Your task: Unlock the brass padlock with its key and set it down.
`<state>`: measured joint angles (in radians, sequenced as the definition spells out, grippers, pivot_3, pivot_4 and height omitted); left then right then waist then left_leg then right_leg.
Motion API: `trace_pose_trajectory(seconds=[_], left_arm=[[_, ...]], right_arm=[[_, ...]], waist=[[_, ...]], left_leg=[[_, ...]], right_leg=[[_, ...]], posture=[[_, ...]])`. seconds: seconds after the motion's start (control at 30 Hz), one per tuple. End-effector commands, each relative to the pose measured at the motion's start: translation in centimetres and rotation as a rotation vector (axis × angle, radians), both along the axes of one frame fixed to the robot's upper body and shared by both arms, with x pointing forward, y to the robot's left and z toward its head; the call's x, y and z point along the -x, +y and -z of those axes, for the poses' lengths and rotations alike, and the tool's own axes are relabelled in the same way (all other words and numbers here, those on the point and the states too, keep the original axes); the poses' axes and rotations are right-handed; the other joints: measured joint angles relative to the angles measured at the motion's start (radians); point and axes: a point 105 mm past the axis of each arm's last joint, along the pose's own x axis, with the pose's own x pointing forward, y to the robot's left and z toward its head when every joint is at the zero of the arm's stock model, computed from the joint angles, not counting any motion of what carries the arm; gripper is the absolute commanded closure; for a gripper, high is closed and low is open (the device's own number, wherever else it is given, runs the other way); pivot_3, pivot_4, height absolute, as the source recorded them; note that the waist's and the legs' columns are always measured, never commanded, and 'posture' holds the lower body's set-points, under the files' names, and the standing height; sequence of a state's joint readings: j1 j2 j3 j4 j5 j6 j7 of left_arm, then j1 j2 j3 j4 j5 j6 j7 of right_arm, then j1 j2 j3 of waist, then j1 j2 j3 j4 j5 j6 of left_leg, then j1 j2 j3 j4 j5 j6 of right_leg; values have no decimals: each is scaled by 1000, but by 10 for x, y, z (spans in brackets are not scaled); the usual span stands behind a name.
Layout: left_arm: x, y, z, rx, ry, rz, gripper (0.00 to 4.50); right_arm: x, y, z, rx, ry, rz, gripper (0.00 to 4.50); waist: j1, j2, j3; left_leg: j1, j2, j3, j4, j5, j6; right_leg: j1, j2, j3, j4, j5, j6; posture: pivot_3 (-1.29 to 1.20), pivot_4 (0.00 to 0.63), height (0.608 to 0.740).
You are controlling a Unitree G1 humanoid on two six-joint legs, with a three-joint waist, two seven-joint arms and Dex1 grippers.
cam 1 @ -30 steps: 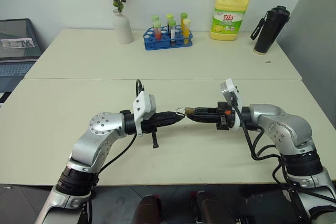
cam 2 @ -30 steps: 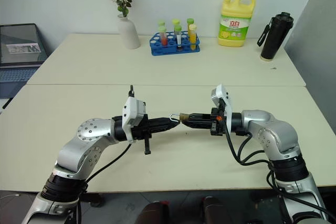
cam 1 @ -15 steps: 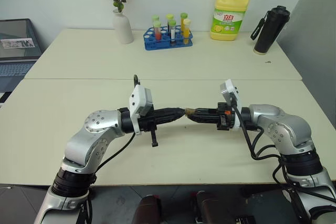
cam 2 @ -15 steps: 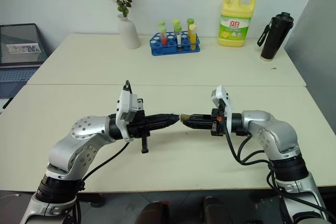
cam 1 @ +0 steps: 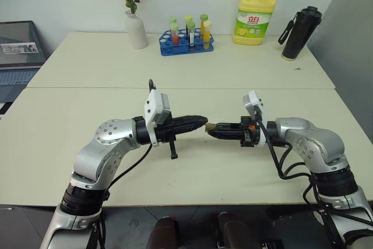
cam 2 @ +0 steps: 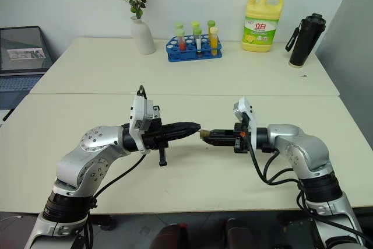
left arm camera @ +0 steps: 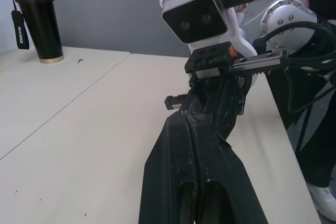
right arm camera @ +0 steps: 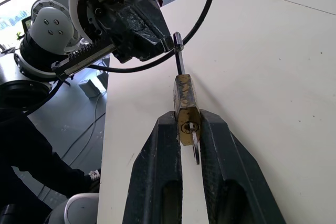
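I am holding the small gold-coloured rectangular brass padlock (right arm camera: 186,107) in the air between the two arms, well above the cream table (cam 1: 87,115). The right gripper (right arm camera: 185,132) is clamped on the lock body, one black finger on each flat side, with the keyhole end facing back toward the wrist. The thin silvery key (right arm camera: 194,144) is sitting in that keyhole, its shaft hanging out between the fingers. The thin silvery shackle (right arm camera: 178,51) is pointing away toward the left gripper (cam 1: 203,122), whose fingers (left arm camera: 210,145) are pressed fully together. From the head cameras I am judging that the left fingertips are pinching the shackle's far end, though the contact is too small for me to be sure; the shackle may equally be lying just beside them.

The step in hand, as I read it, is freeing the shackle from the body. To do it well I am keeping the right grip firm and square so the body does not twist out, and I am keeping both grippers on one line so any pull runs straight along the shackle's legs. A sideways tug would bind the shackle or lever the lock from the right fingers. I am also watching the key, since nothing is holding it and a jolt could shake it loose onto the table.
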<state>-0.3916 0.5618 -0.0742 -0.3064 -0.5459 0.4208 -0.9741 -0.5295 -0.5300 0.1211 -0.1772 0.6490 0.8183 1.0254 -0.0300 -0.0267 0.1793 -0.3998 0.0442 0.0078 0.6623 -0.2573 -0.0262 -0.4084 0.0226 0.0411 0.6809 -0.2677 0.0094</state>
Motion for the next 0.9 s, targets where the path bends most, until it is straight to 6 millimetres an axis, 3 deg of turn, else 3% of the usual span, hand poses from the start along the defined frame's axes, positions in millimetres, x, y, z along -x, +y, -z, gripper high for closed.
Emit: trace_pose_trajectory(seconds=[0.03, 0.07, 0.17, 0.3, 0.4, 0.53, 0.9], left_arm=[[9, 17, -4, -111, -134, -22, 4500], [8, 22, -3, -144, -162, -36, 4500], [8, 40, 3, -301, -306, -63, 3949], [9, 50, 13, -415, -424, -69, 2683], [12, 49, 32, -511, -489, -15, 1667], [12, 43, 38, -495, -513, 1, 380], [19, 38, 41, -482, -513, 54, 369]], right_arm=[[2, -4, -8, 6, -39, 0, 4339], [1, -6, -7, 11, -38, 5, 4339], [0, -9, -4, 19, -23, 22, 4339], [1, -12, 0, 29, 20, 43, 4339], [3, -12, 9, 90, 67, 42, 4339], [2, -13, 21, 154, 184, 83, 4339], [-15, -11, 37, 201, 393, 250, 4339]], waist=[[-3, 0, 0], [-3, 0, 0], [0, 0, 0], [1, 0, 0], [1, 0, 0], [2, 0, 0], [0, 0, 0]], left_leg=[[0, 0, 0, 0, 0, 0], [0, 1, 0, 0, 0, 0], [0, 1, 0, -1, 0, 0], [0, 0, 1, -1, 0, 0], [0, 0, 2, -1, 0, 0], [0, 0, 2, -1, 0, 0], [-1, 1, 2, -1, 0, 0]], right_leg=[[0, 0, 0, 0, 0, 0], [0, 0, 1, 0, 0, 0], [-1, 0, 0, 0, 0, -1], [-1, -1, 1, 0, 0, -1], [-1, -4, 1, -1, 0, -1], [-1, -4, 1, -1, 0, -1], [-2, -4, 1, 0, 0, -1]], posture=[[0, 150, 740], [0, 150, 740], [0, 150, 740], [0, 150, 740], [0, 150, 740], [0, 150, 740], [0, 150, 740]])
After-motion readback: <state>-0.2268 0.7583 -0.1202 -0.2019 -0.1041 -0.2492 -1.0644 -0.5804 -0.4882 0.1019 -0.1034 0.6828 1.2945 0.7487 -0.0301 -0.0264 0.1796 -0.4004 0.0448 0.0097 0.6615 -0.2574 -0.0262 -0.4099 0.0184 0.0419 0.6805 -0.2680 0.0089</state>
